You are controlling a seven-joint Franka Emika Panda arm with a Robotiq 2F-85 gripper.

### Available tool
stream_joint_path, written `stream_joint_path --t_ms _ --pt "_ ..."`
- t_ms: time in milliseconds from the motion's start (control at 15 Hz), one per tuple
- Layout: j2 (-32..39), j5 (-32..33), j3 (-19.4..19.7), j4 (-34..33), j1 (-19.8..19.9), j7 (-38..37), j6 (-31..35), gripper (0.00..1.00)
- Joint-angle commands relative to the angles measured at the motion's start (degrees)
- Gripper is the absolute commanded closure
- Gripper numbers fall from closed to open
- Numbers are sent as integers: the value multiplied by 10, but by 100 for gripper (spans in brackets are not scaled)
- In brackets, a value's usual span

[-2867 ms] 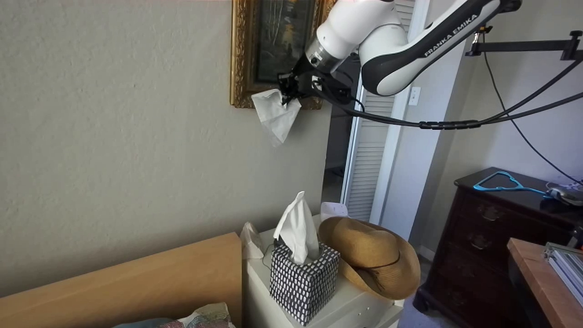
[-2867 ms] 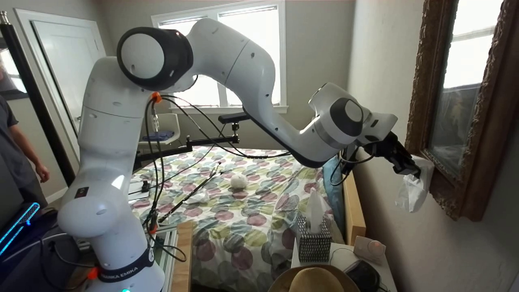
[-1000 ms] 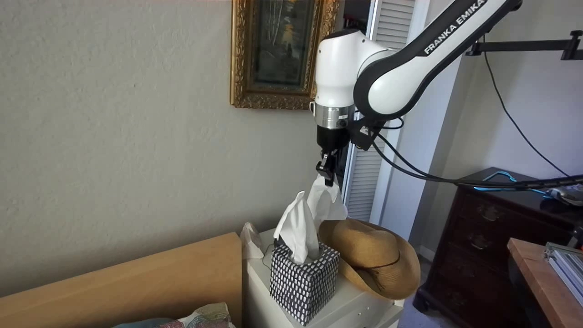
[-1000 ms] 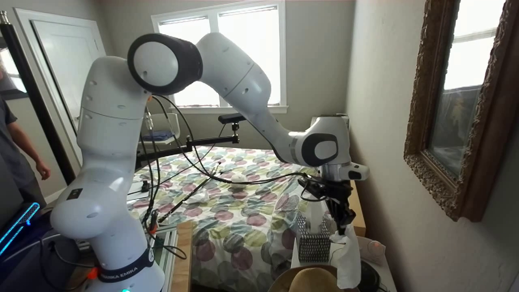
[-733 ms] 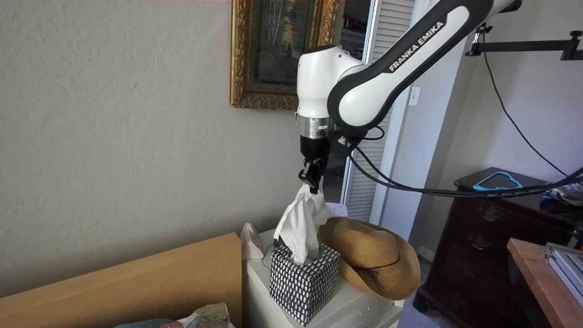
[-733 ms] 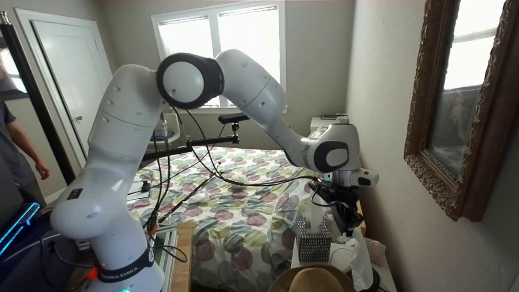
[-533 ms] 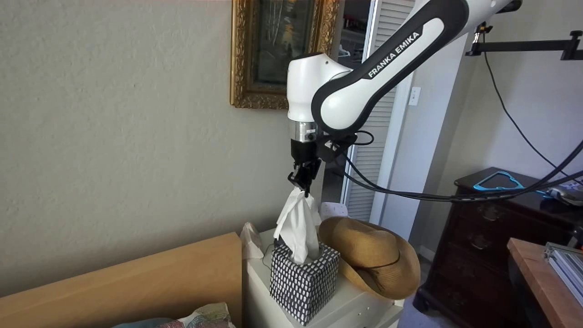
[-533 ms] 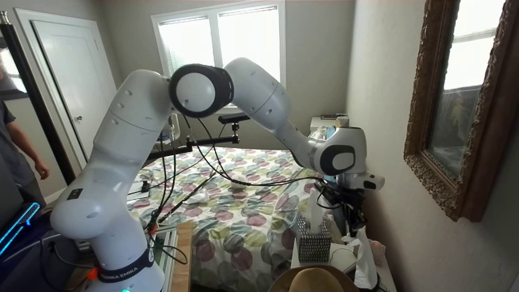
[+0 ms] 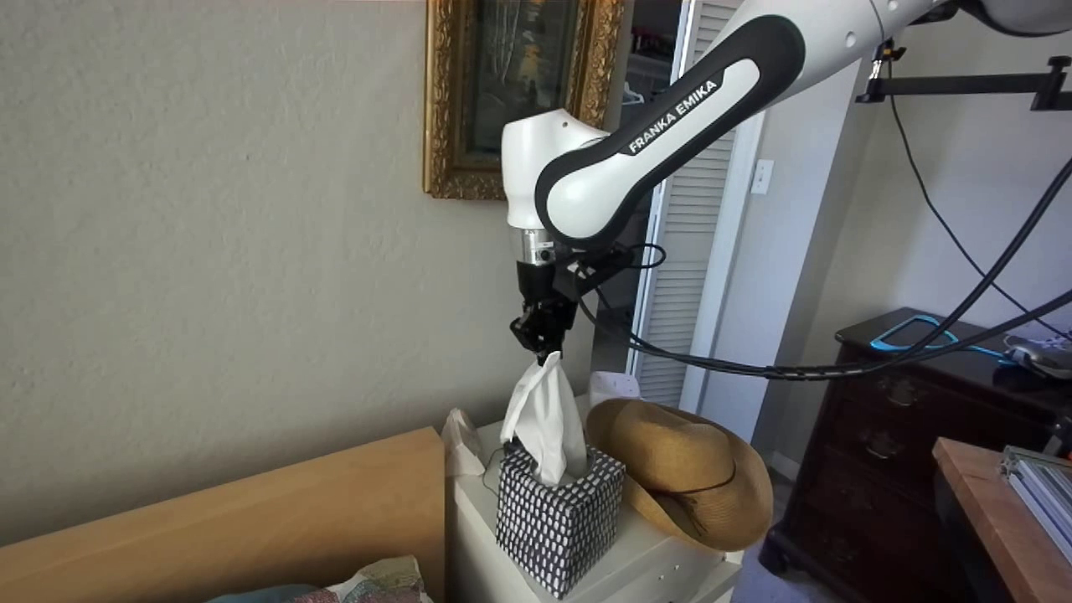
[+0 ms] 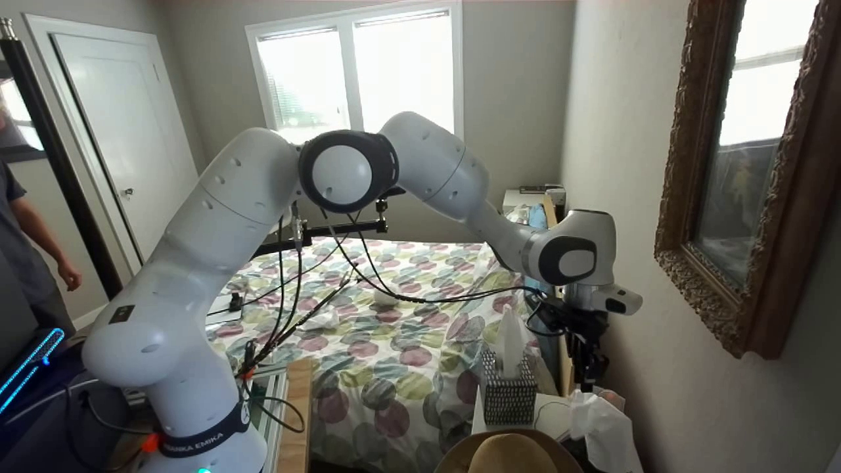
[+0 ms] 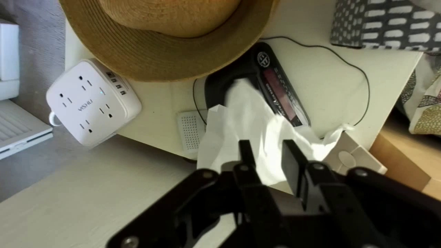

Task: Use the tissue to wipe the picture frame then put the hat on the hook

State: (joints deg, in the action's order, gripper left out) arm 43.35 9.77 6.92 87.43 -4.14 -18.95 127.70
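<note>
The crumpled white tissue (image 11: pixel 251 127) lies loose below my gripper (image 11: pixel 267 148) in the wrist view, over a black clock on the nightstand. It also shows in an exterior view (image 10: pixel 606 430), just under the fingertips. My gripper is open, its fingers apart with nothing gripped. In an exterior view the gripper (image 9: pixel 543 356) is behind the tissue box's upright sheet, which hides the loose tissue there. The gold picture frame (image 9: pixel 441 109) hangs on the wall above; it also shows here (image 10: pixel 677 190). The tan hat (image 9: pixel 670 448) sits beside the tissue box, and in the wrist view (image 11: pixel 165 58). No hook is visible.
The black-and-white tissue box (image 9: pixel 559 515) stands on the white nightstand (image 11: pixel 327 79). The clock (image 11: pixel 237 75), a white power strip (image 11: pixel 91 100) and a beige box (image 11: pixel 355 155) are also there. The wooden headboard (image 9: pixel 251 511) runs along the wall.
My gripper held the tissue at the frame's lower edge, then moved down and across over the nightstand. It has now opened and the tissue has dropped from the fingers.
</note>
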Motion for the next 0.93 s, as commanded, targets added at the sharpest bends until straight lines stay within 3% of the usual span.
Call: stream_joint_path --t_ms 0,400,867 --pt "-13 12 22 -7 -9 -12 -59 40" --pt "-46 66 43 45 -1 28 -132 1" --pt "-69 100 41 113 2 27 -192 0"
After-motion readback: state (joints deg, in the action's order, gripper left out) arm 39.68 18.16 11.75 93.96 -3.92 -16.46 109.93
